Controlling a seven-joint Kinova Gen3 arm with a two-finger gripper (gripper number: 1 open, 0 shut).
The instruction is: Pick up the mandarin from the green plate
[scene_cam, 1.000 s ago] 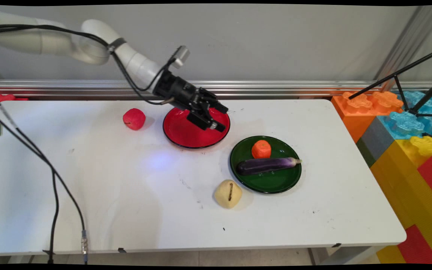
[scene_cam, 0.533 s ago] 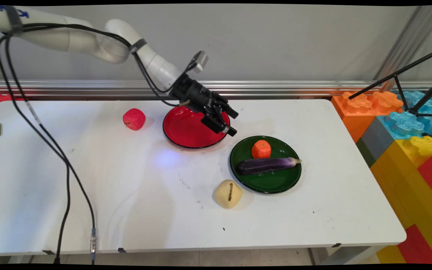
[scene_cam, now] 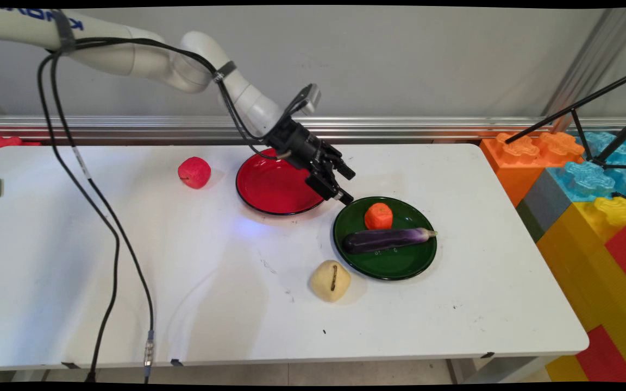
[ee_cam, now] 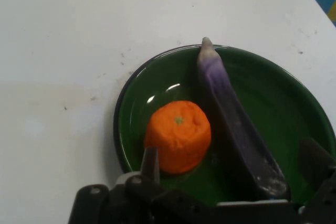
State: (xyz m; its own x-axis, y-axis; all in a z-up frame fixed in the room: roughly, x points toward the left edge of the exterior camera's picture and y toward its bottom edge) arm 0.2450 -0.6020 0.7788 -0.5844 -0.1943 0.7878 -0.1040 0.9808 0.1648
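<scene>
Hand [scene_cam: 340,187] hangs tilted over the gap between two plates, fingers apart, nothing held. In the hand view both fingertips [ee_cam: 150,162] rise from the bottom edge with a wide gap between them, straddling the plate below.

Nearest thing: orange fruit [scene_cam: 379,215], just ahead of the hand and slightly below it, sitting on the green plate [scene_cam: 394,269]. In the hand view the orange [ee_cam: 178,136] sits close to the left finger, stem dimple facing up. No contact visible.

Next to it on the same plate: purple eggplant [scene_cam: 386,239], just beyond the orange from the hand. Its long axis runs roughly along the hand's pointing direction in the hand view [ee_cam: 236,129], the stem tip far from the hand and the fat end near the right finger. Orange and eggplant look touching or nearly so; can't tell which.

Behind the hand: red plate [scene_cam: 269,190], bare, partly under the wrist. Farther back past it: red apple [scene_cam: 194,172] on the tabletop [scene_cam: 128,260]. Off to the hand's side, near the green plate's rim: pale yellow potato-like fruit [scene_cam: 330,280]. Coloured blocks [scene_cam: 590,190] stand well beyond the plate.
</scene>
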